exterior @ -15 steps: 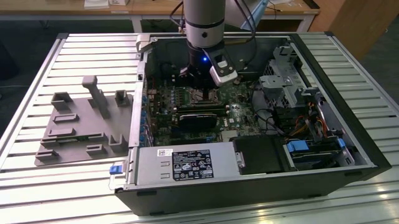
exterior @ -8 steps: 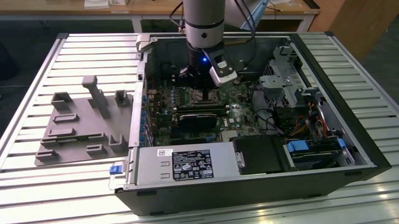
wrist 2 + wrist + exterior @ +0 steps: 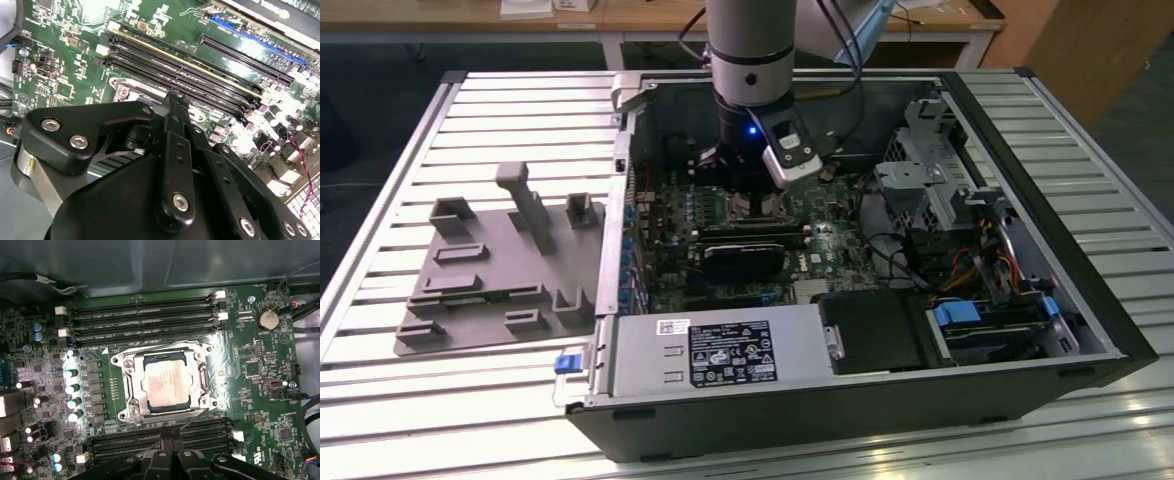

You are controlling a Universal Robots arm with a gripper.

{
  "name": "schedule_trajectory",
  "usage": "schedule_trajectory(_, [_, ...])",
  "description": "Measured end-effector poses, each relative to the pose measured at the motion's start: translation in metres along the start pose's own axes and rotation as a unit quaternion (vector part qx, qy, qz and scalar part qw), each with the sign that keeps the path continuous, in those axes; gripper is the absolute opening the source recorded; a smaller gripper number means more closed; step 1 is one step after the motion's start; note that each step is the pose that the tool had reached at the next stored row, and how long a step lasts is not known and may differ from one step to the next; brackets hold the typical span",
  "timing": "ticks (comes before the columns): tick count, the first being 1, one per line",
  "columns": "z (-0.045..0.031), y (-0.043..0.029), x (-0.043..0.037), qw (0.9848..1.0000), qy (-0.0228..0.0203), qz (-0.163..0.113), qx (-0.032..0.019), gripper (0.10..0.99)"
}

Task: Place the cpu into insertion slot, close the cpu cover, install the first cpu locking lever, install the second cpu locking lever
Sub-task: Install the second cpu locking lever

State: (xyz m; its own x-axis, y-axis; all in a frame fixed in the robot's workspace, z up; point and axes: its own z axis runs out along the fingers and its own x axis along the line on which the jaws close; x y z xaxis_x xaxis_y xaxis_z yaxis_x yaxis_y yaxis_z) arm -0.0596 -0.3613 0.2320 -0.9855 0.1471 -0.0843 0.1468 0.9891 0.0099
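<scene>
Green circuit board (image 3: pixel 260 390) everywhere, dull silver-grey cpu (image 3: pixel 166 385) inside a shiny silvery cpu cover (image 3: pixel 131 390), black pincer (image 3: pixel 172 442), grey ribbed counter (image 3: pixel 494 110).

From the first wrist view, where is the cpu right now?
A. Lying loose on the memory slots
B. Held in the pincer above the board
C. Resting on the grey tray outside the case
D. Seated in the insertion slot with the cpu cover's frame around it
D: the cpu lies flat in the insertion slot, the cpu cover framing it.
</scene>
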Motion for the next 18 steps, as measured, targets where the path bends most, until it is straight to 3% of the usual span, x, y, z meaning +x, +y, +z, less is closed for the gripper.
schedule_trajectory(2, [0.0007,-0.0009,0.0014,1.0,0.0006,0.0,-0.0041,0.102])
schedule_trajectory(9, [0.0037,-0.0058,0.0039,0.9996,0.0043,0.002,-0.0286,0.102])
schedule_trajectory(14, [0.0052,-0.0134,0.0033,0.999,0.0066,0.004,-0.044,0.102])
schedule_trajectory(18, [0.0062,-0.0191,0.0028,0.9979,0.0094,0.005,-0.0636,0.102])
